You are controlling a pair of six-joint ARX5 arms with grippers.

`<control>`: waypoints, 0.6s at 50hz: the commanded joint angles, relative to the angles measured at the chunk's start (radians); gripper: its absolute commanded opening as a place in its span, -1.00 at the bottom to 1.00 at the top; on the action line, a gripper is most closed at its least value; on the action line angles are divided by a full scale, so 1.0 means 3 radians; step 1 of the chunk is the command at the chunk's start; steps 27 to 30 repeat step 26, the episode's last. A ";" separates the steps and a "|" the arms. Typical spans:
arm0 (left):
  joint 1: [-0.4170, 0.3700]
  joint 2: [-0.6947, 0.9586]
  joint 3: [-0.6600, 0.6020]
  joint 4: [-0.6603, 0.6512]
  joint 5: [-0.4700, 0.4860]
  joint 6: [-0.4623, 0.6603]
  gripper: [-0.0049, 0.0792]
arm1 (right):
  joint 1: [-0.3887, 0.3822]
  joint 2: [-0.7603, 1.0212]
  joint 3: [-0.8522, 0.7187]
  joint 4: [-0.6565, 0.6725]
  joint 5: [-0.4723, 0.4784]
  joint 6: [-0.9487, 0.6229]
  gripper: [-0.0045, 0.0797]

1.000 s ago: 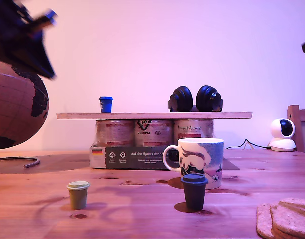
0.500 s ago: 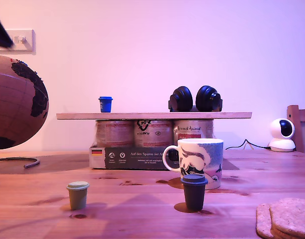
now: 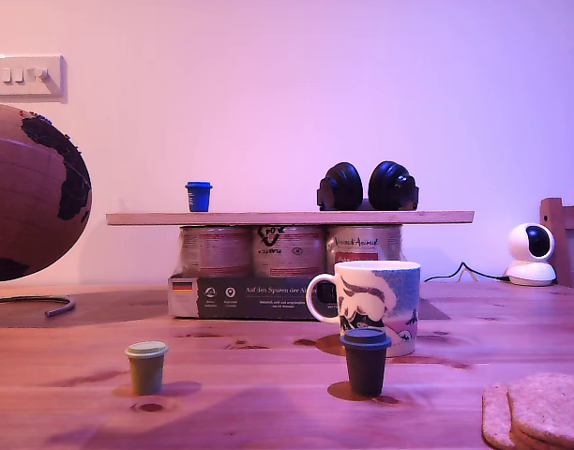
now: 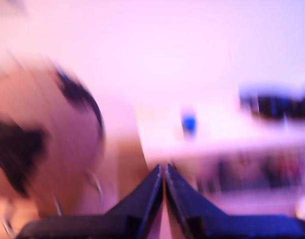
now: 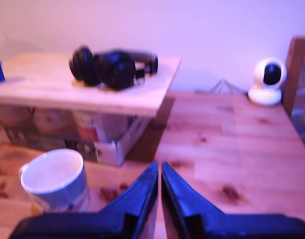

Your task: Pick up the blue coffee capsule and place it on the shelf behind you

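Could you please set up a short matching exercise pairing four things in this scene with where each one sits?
Things:
1. blue coffee capsule
2. headphones
3. olive-green capsule
4. white camera

Places:
A. on the tabletop, toward the exterior view's left
B. on the shelf, near its end at the exterior view's left
C. on the tabletop, far at the exterior view's right
D. on the shelf, toward the exterior view's right

Pairs: 1-B, 2-D, 3-A, 4-C
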 commanded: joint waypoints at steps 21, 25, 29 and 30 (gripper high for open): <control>-0.0010 -0.0086 -0.0009 0.0032 0.0209 0.0013 -0.93 | 0.0015 0.0018 -0.0046 -0.0638 0.0011 0.0010 -0.92; -0.0010 -0.0086 -0.0009 0.0032 0.0209 0.0013 -0.93 | 0.0015 0.0018 -0.0046 -0.0734 0.0013 0.0010 -0.92; -0.0010 -0.0086 -0.0009 0.0032 0.0209 0.0013 -0.93 | 0.0015 0.0018 -0.0046 -0.0758 0.0013 0.0010 -0.92; -0.0010 -0.0086 -0.0009 0.0032 0.0209 0.0013 -0.93 | 0.0015 0.0018 -0.0046 -0.0758 0.0013 0.0010 -0.92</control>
